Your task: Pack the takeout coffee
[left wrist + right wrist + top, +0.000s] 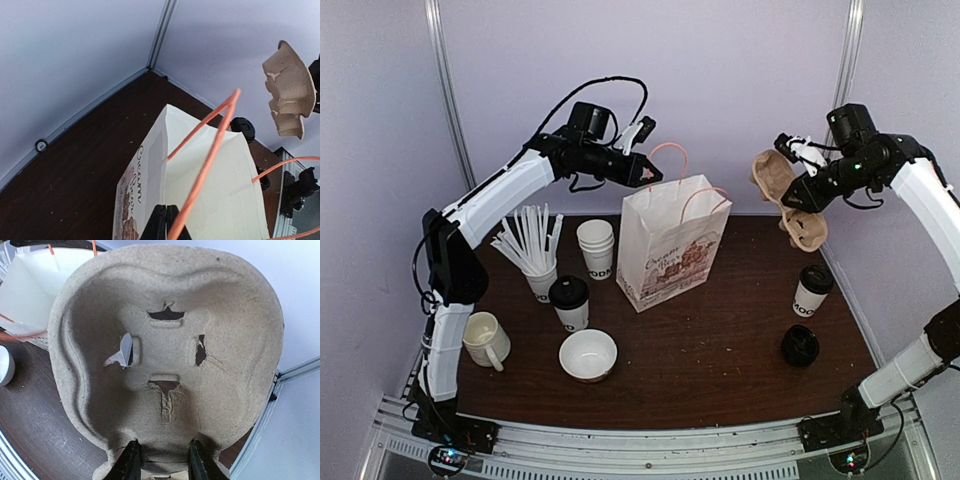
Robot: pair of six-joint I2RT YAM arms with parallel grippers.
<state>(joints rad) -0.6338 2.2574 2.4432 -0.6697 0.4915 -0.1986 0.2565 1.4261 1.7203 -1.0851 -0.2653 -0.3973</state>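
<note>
While left jaws pinch the bag's [670,250] orange handle [210,150], right jaws hold a pulp carrier [170,340] aloft beside it.

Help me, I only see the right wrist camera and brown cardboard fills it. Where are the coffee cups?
Observer: One lidded coffee cup stands on the table at the right, near its edge.
Operator: And the other one?
Observer: The second lidded cup stands at the left, beside the cup of straws.
Operator: What's the other arm doing?
Observer: The left gripper is shut on the orange handle of the paper bag.
</note>
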